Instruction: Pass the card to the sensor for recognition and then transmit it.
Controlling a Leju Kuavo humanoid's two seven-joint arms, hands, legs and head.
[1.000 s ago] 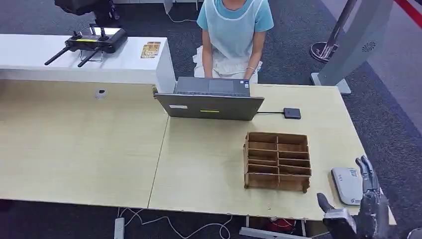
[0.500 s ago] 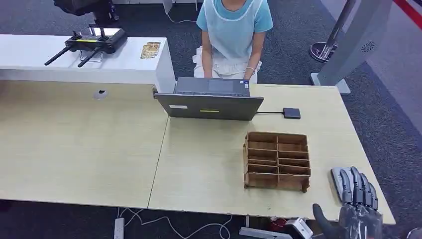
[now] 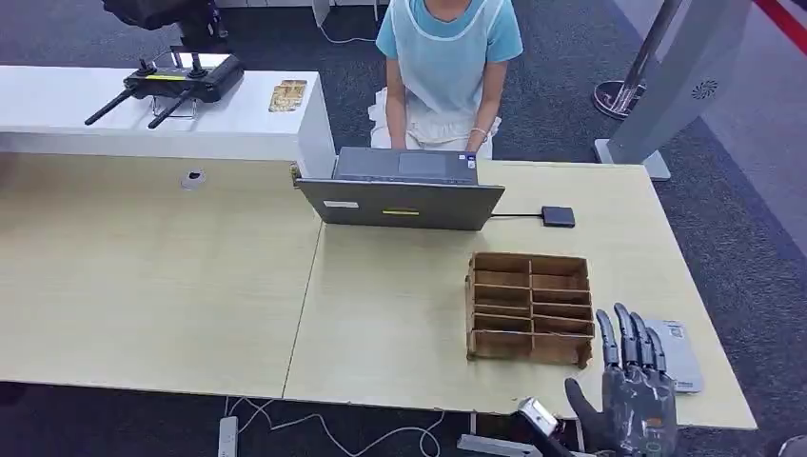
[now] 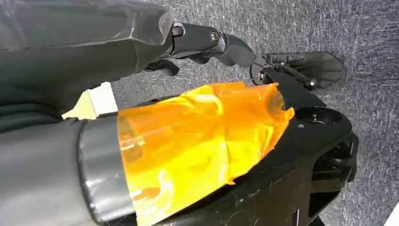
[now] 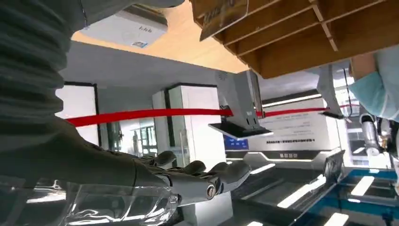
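Observation:
My right hand hovers at the table's front edge with its fingers straight and apart, holding nothing. It sits between the brown wooden divider box and the flat white-grey sensor, just off the box's front right corner. From the right wrist the fingers show spread, with the box and the sensor beyond them. Nothing sticks out of any box slot. My left hand hangs over dark carpet, fingers extended and holding nothing.
A grey laptop stands open behind the box, with a seated person at it. A small black box on a cable lies to its right. A remote controller rests on the white counter at back left.
My right hand has moved left, from over the sensor to the box's front right corner. The sensor now lies uncovered.

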